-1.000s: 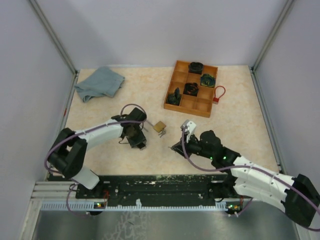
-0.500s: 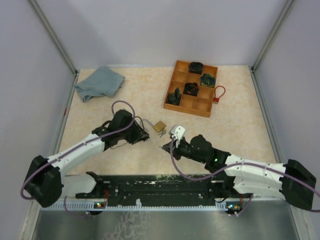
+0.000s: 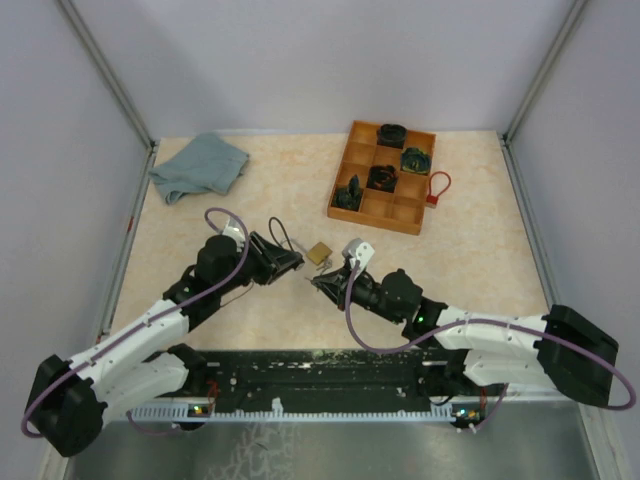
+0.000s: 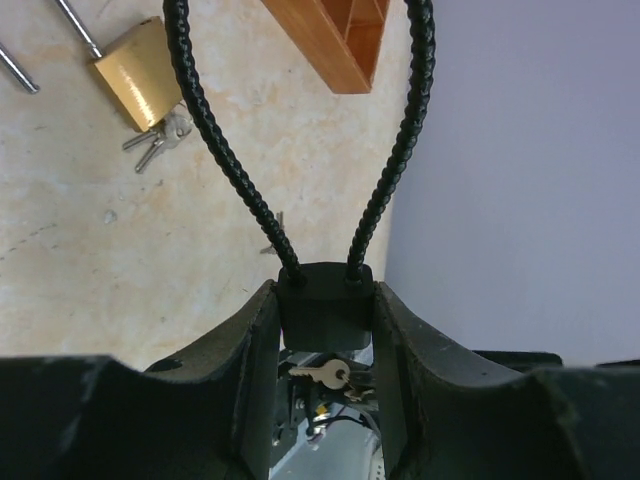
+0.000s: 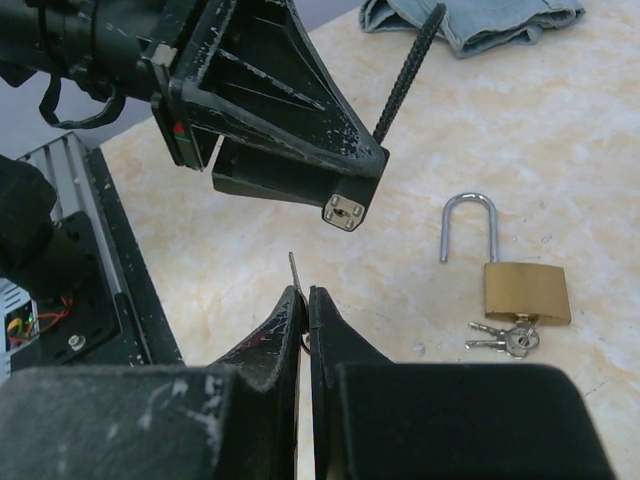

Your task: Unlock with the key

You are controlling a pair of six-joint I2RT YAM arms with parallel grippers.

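Left claw [image 4: 325, 300]: set partly open around the black body of the cable lock [image 4: 323, 305], which is clamped between both fingers [image 4: 258, 335]; the braided loop is carried out past the tips.
Right claw [image 5: 306, 300]: pressed fully together on a thin key [image 5: 294, 272], whose blade is seen sticking up from between the tips.
Cable lock: held above the table [image 3: 470, 250], near its middle, with the keyhole [image 5: 345, 212] end turned toward the right claw.
Key: placed near the keyhole, just below it in the right wrist view; it is not touching and not inserted.
Padlock [image 3: 319, 253]: brass, laid flat just beyond the two claws. One shackle leg is seen outside the body, and a small bunch of keys [image 5: 505, 338] is attached at its base.
Tray [image 3: 345, 165]: wooden, set at the far right, with dark items in some compartments.
Cloth [image 3: 200, 166]: blue-grey, crumpled at the far left.
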